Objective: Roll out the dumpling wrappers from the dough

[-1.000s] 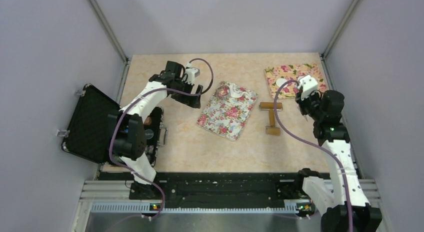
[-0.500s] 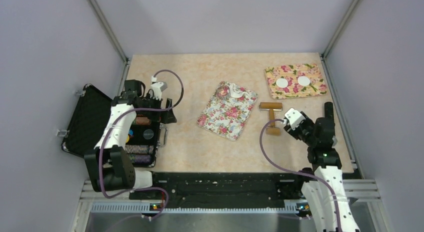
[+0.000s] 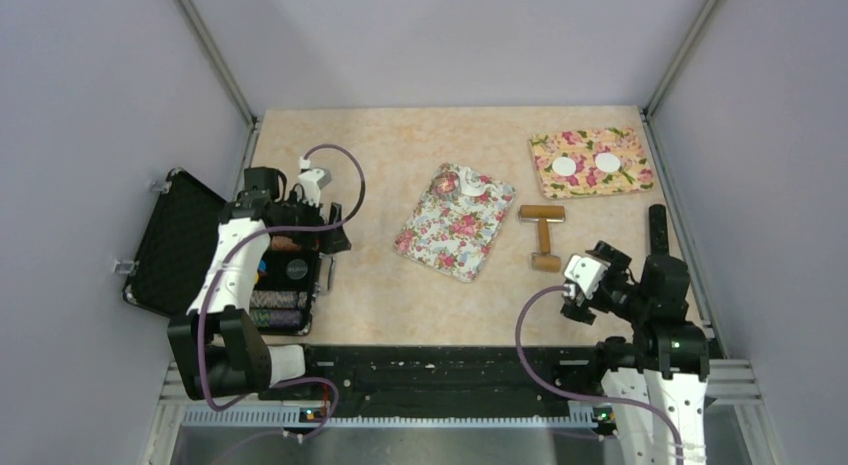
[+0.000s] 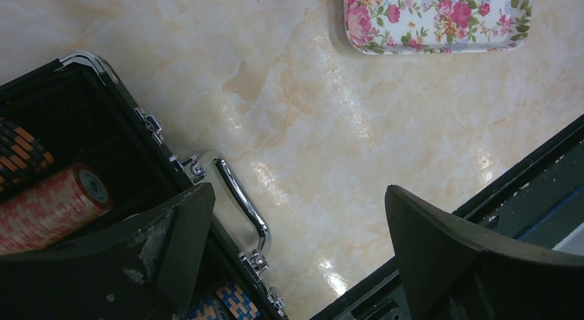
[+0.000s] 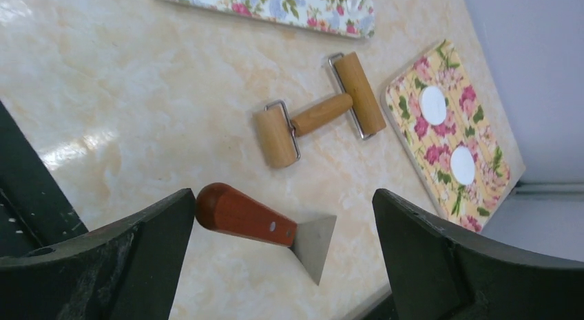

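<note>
Both sets of fingers are wide and empty. Your right fingers (image 5: 124, 258) hang well above the worktop (image 5: 138, 79), with the scraper (image 5: 265, 227) lying right in the gap between them and the wooden roller (image 5: 320, 113) just beyond it. Past the roller, off to the right of those fingers, two wrappers (image 5: 434, 104) sit flat on the yellow floral mat (image 5: 475, 100), so that part looks finished. The dough (image 3: 472, 189) is well ahead and to the left of your right fingers, a white lump at the far end of the blue floral mat (image 3: 450, 235), beside a small glass bowl (image 3: 443, 183). Your left fingers (image 4: 441, 251) hover at the edge of the open black case (image 4: 89, 58), away from the dough. My read: one lump is left to roll. Next, go forward over the scraper, straddle the roller's handle squarely, close, then carry it to the dough.
</note>
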Controlling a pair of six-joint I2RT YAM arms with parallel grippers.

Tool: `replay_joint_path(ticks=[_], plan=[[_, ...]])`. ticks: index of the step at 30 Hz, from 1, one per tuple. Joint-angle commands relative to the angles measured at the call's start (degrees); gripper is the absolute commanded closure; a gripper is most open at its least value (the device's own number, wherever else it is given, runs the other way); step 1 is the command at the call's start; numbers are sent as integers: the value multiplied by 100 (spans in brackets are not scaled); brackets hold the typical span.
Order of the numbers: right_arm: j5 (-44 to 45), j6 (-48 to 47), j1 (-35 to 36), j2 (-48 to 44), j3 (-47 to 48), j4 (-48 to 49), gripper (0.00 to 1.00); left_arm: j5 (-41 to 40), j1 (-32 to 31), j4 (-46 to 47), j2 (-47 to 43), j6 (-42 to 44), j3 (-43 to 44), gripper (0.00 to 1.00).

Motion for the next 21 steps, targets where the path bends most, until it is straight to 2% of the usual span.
replay_joint_path(ticks=[1,8,10,12,14,16,17,19,21], plan=[[-1036,53,78,-25,702,-680,1,-32,43,-30,-179,302,230,1],[-2131,1120,78,248,1434,-410,1,-120,42,-227,-221,287,497,1],[-2028,2275,78,311,1574,566,1,-84,47,-207,-281,175,503,1],[-950,4137,74,344,1622,1953,1,-140,47,-171,-399,27,519,1],[466,5360,78,497,1801,2615,1,-261,65,37,-654,-154,401,1],[1920,6024,78,667,1910,2903,1,-482,77,400,-1053,-368,145,1],[2313,6266,78,704,1933,2980,1,-679,84,600,-1241,-465,1,1],[2885,6621,78,682,1849,3121,1,-1108,106,1055,-1653,-730,-305,1],[3040,6825,35,473,1542,3390,1,-1219,159,1399,-2046,-849,-561,1]])
